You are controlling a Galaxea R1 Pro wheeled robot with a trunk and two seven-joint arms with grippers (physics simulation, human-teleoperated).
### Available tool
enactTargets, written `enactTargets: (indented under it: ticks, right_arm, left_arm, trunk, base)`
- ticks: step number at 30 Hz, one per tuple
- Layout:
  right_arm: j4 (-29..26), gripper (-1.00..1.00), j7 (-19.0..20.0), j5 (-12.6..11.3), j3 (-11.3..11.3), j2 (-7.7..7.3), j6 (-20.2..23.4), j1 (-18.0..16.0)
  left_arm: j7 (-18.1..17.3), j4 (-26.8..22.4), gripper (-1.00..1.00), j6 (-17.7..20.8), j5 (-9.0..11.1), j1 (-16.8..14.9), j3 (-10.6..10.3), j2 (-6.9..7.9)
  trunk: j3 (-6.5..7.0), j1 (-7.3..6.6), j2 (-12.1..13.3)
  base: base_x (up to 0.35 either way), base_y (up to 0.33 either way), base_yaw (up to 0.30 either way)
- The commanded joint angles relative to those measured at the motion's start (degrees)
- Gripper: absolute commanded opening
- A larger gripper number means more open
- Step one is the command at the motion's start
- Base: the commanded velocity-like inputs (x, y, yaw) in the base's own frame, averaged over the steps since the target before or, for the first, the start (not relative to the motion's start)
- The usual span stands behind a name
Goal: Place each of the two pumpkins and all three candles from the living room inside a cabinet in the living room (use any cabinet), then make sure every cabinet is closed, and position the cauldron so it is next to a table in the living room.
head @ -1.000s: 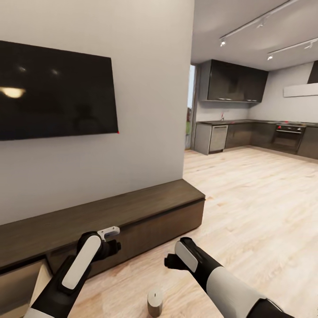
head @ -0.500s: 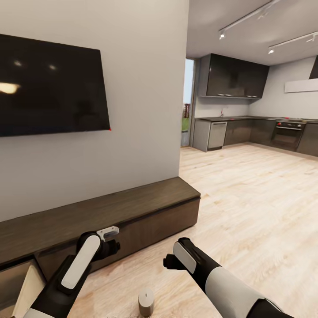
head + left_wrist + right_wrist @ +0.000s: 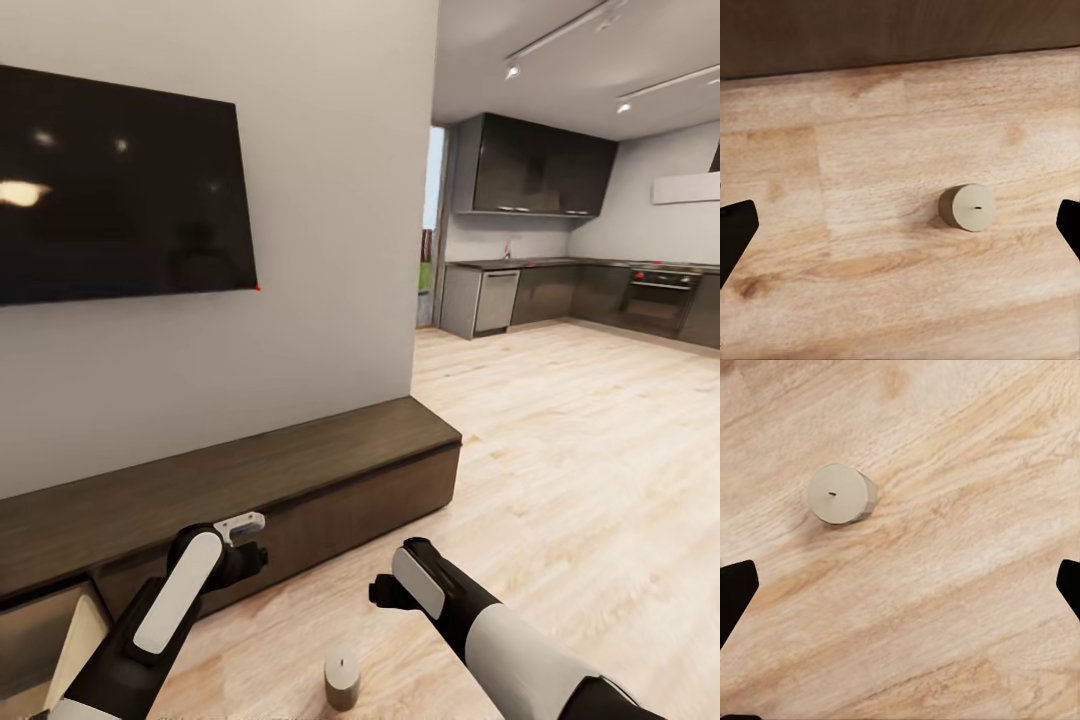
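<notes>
One candle (image 3: 342,678) stands upright on the wood floor (image 3: 560,450), between the two arms and in front of the cabinet (image 3: 300,480). Both wrist views look straight down on it, showing its round top and wick (image 3: 967,207) (image 3: 838,493). The left gripper (image 3: 900,225) and right gripper (image 3: 900,592) are spread wide, holding nothing. The head view adds a wall TV (image 3: 110,190), a drawer (image 3: 75,630) pulled out at the cabinet's left and a dark kitchen (image 3: 560,270) beyond.

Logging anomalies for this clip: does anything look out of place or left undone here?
A candle stands upright on the bare wood floor between the arms, not in the cabinet. At the picture's lower left a cabinet drawer appears pulled open. Nothing looks spilled or damaged.
</notes>
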Motion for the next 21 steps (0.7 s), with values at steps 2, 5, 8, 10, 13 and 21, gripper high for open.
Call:
enactTargets:
  ticks: [2,5,8,10,13,21]
  right_arm:
    - [-0.1,1.00,-0.6,-0.7,0.4,0.04,0.0,-0.1]
    - [-0.1,1.00,-0.6,-0.7,0.4,0.09,0.0,-0.1]
    - [-0.1,1.00,-0.6,-0.7,0.4,0.12,0.0,-0.1]
    - [-0.1,1.00,-0.6,-0.7,0.4,0.17,0.0,-0.1]
    - [-0.1,1.00,-0.6,-0.7,0.4,0.19,0.0,-0.1]
    - [-0.6,1.00,-0.6,-0.6,0.4,0.18,0.0,-0.1]
  left_arm:
    - [0.6,0.0,1.00,0.1,0.5,-0.1,-0.1,0.04]
    - [0.6,0.0,1.00,0.1,0.5,-0.1,-0.1,0.04]
    - [0.6,-0.1,1.00,0.1,0.5,-0.1,-0.1,0.04]
    - [0.6,-0.1,1.00,0.1,0.5,-0.1,-0.1,0.04]
    - [0.6,0.0,1.00,0.1,0.5,-0.1,-0.1,0.04]
    - [0.6,-0.1,1.00,0.1,0.2,-0.1,-0.1,0.05]
  trunk:
    - [-0.13,-0.01,0.0]
    - [-0.28,-0.01,0.0]
    - [-0.44,-0.01,0.0]
    - [-0.56,-0.01,0.0]
    - [-0.74,-0.01,0.0]
    - [-1.17,-0.01,0.0]
  base:
    - [0.000,0.001,0.189]
    - [0.000,-0.016,0.221]
    - [0.000,-0.060,0.224]
    - [0.000,-0.073,0.223]
    - [0.000,-0.079,0.223]
    - [0.137,-0.071,0.188]
